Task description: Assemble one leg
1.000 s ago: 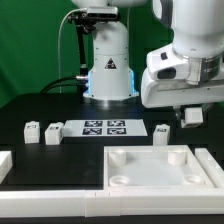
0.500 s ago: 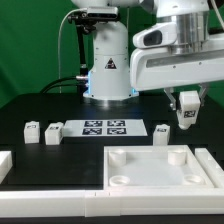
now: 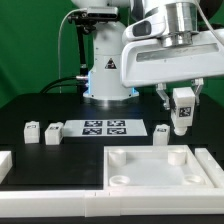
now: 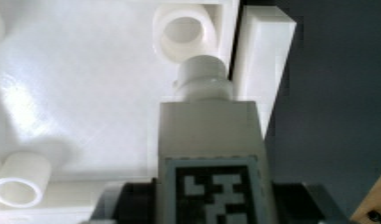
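Note:
My gripper (image 3: 181, 110) is shut on a leg (image 3: 182, 111), a small white block with a black-and-white tag, and holds it in the air above the far right corner of the white tabletop (image 3: 150, 172). In the wrist view the held leg (image 4: 208, 140) fills the middle, its round peg pointing at the tabletop's inside (image 4: 62, 90) near a corner hole (image 4: 182, 32). Three more legs stand on the black table: two at the exterior view's left (image 3: 31, 130) (image 3: 53, 131) and one behind the tabletop (image 3: 161, 131).
The marker board (image 3: 104, 127) lies flat between the loose legs. The robot's base (image 3: 108, 75) stands behind it. White border pieces (image 3: 40, 176) lie along the front edge at the exterior view's left.
The arm has swung toward the exterior view's left with the leg in its jaws, now nearer over the tabletop's far right corner. The loose legs and tabletop have not moved.

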